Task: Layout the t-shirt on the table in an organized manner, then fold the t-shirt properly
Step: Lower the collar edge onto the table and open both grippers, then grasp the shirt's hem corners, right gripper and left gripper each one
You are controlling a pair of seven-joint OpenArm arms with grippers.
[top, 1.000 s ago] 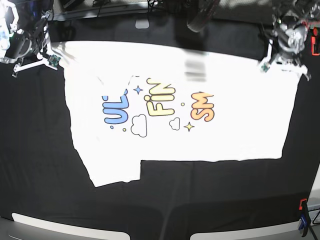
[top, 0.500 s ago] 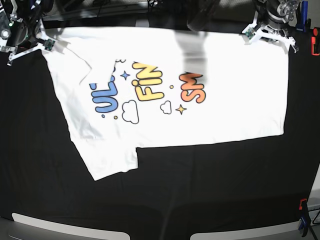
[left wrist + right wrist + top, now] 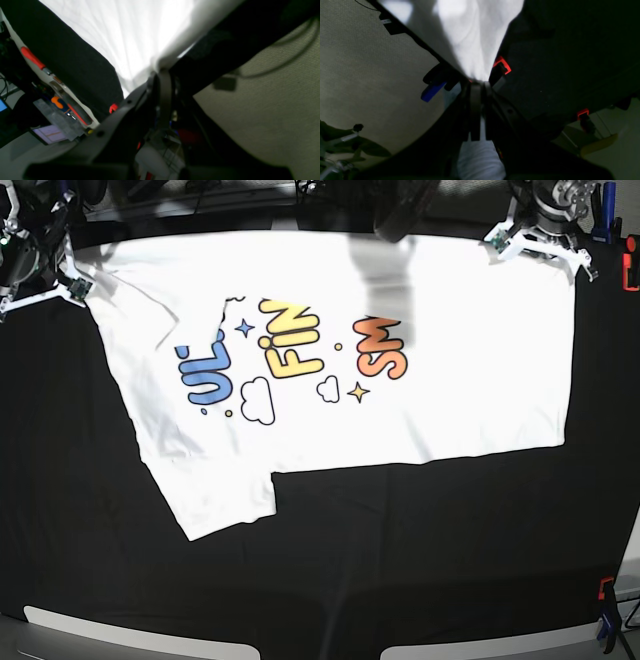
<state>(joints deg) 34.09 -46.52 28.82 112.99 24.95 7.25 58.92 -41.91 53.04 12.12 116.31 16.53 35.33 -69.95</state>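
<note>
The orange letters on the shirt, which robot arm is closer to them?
Left. The left pincer grips the shirt's far edge near the orange letters; the right pincer holds the opposite end, past the blue letters.

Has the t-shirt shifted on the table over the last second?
Yes. The t-shirt has slid toward the table's far edge, leaving more bare black cloth in front.

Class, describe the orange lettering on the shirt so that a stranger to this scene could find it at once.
Start at the black table and find the white t-shirt spread across its far half. Its print runs as three sideways letter groups. The orange lettering is the group nearest the left gripper, beside yellow letters; blue letters lie farthest away.
</note>
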